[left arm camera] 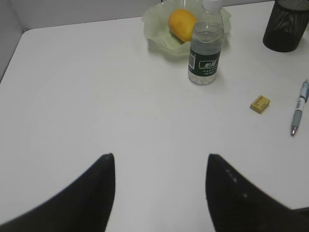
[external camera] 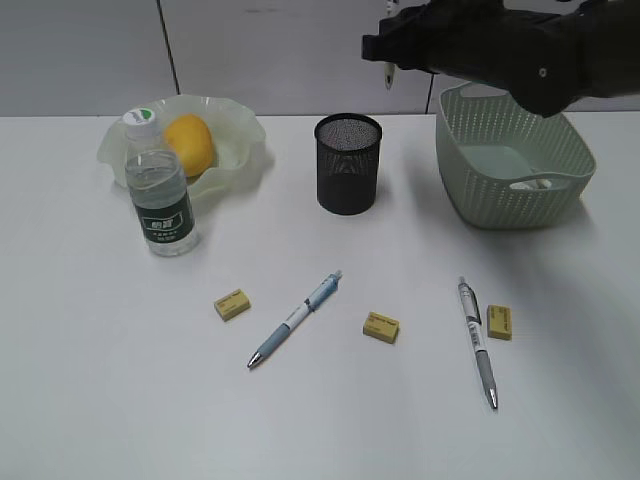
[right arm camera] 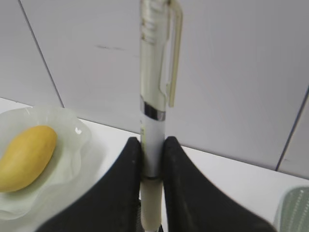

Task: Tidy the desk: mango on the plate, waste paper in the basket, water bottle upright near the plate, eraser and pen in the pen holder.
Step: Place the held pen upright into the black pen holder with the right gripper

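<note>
Pen [right arm camera: 153,96] pinched upright in right jaws, high above pen holder [external camera: 348,163].

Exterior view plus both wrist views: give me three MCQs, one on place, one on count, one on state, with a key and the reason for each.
1. Where is the mango?
A. in the basket
B. on the plate
C. on the bare table beside the pen holder

2. How many erasers lie on the table?
A. one
B. two
C. three

3. What is the right gripper doing?
A. shut on a pen
B. open and empty
C. shut on the water bottle

Key:
1 B: the fruit sits inside the ruffled plate, behind the upright water bottle.
2 C: yellow erasers at left, middle and right.
3 A: the right wrist view shows its fingers pinching a pale pen held upright, up above the table between the pen holder and basket.
</note>
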You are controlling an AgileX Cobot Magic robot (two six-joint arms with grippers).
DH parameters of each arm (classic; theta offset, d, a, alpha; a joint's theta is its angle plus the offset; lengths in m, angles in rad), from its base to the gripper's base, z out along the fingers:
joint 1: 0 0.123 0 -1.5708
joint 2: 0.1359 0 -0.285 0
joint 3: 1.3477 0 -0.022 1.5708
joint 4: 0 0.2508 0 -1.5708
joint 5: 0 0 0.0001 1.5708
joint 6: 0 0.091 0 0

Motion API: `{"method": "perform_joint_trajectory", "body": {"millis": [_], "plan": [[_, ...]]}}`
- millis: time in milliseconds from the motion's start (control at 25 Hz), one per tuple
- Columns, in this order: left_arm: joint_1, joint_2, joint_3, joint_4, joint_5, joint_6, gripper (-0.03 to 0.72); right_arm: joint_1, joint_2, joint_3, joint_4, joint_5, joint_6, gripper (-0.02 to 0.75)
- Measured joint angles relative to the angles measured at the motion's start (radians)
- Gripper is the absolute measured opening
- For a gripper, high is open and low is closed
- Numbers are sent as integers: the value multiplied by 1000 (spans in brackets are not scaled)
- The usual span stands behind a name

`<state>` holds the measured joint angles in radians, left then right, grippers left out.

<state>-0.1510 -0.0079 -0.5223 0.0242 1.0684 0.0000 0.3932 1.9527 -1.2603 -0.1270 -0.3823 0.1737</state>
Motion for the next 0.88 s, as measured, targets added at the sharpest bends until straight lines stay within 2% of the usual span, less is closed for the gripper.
{"method": "perform_joint_trajectory", "body": {"millis": [240, 600, 880], "plan": [[0, 0, 0, 4, 0, 0, 453, 0, 106, -86, -155, -63, 129, 115], [0, 0, 0, 35, -1, 0, 453, 39, 190, -93, -243, -130, 161, 115], [0, 0, 0, 38, -1, 0, 453, 43, 237, -93, -242, -134, 162, 115]]}}
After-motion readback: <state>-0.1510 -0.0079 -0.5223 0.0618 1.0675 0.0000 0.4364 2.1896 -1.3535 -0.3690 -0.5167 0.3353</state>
